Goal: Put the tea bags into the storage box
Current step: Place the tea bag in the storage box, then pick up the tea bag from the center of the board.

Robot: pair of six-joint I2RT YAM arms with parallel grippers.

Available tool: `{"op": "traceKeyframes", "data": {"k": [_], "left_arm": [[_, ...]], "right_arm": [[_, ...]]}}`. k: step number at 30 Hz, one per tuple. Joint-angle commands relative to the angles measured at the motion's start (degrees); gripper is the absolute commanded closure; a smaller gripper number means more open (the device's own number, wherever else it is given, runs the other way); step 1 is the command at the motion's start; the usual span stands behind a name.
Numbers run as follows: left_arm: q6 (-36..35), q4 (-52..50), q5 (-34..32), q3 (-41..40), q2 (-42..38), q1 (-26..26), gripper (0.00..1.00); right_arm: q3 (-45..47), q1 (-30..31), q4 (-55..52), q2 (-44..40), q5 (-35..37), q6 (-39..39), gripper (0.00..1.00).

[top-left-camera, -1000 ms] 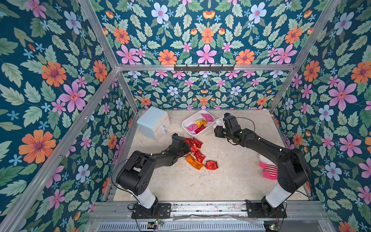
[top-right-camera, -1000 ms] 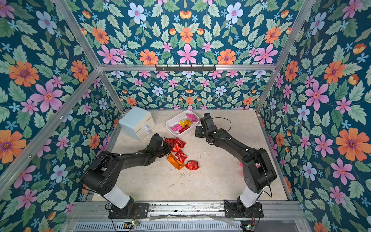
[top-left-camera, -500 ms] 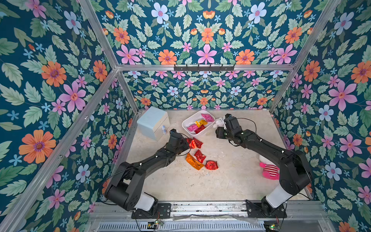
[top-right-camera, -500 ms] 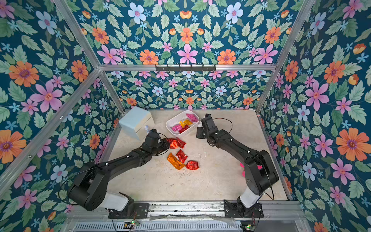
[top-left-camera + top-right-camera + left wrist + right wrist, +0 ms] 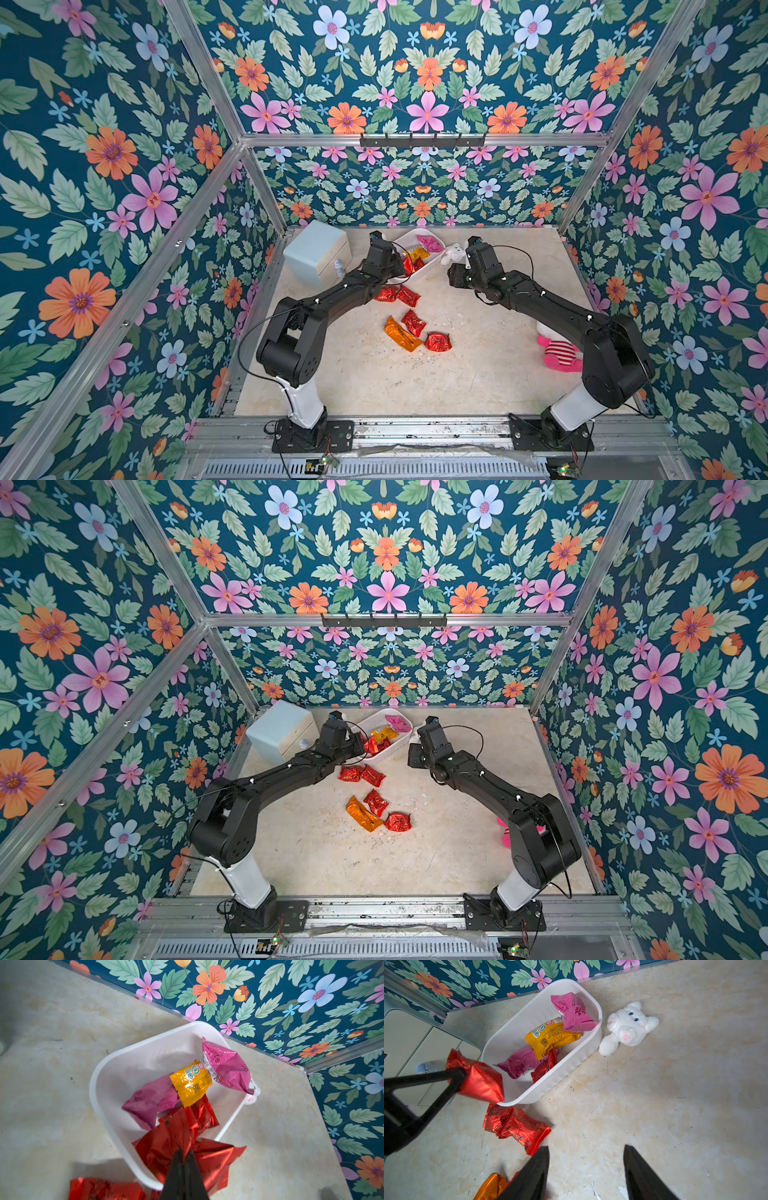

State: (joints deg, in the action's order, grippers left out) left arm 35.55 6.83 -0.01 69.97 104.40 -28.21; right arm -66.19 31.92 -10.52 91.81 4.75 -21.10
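Red tea bag (image 5: 216,1159), pinched in left claw (image 5: 184,1152), hangs over storage box (image 5: 135,1057) rim.

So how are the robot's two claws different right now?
The left gripper is shut, pinching a red tea bag; the right gripper is open and holds nothing. The left gripper hangs over a corner of the storage box; the right gripper hangs over the table. Both are black, with two pointed fingers.

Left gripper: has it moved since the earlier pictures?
Yes. The left gripper moved from the loose tea bags to the storage box, holding a red tea bag.
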Motion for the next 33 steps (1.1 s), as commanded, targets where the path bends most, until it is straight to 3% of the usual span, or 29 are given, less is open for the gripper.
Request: {"op": "traceKeyframes", "data": {"k": [1,9,13,18,23,25,33], "left_arm": [[-2.3,0.63,-2.27,3.39,3.26,0.5,0.96],[-2.84,0.57,-2.62,7.68,8.89,1.58,0.87],[-2.25,0.25,-0.84,8.67,10.21,1.75,0.51],[-1.38,-0.41,0.15,8.09,7.83,1.93,0.3],[-1.78,-0.41,-1.45,3.75,0.35,2.14,0.05],[-2.0,-0.33,-2.66,0.87,-3.34,2.28,0.01],[1.77,2.36,-0.69,-15.33,-15.84,2.28,0.01]], "right_arm": [[0.97,0.01,0.53,-1.0,1.13,0.47,0.38],[1.88,-0.02,0.5,-0.98,0.8,0.84,0.38],[1.88,-0.02,0.67,-0.67,0.26,0.89,0.38],[1.77,-0.02,0.17,-0.4,-0.04,1.31,0.38],[1.95,0.07,0.81,0.29,-3.37,1.25,0.38],[2.24,0.09,1.98,0.63,-6.76,0.61,0.38],[1.6,6.83,6.82,6.25,-15.49,0.3,0.41]]}}
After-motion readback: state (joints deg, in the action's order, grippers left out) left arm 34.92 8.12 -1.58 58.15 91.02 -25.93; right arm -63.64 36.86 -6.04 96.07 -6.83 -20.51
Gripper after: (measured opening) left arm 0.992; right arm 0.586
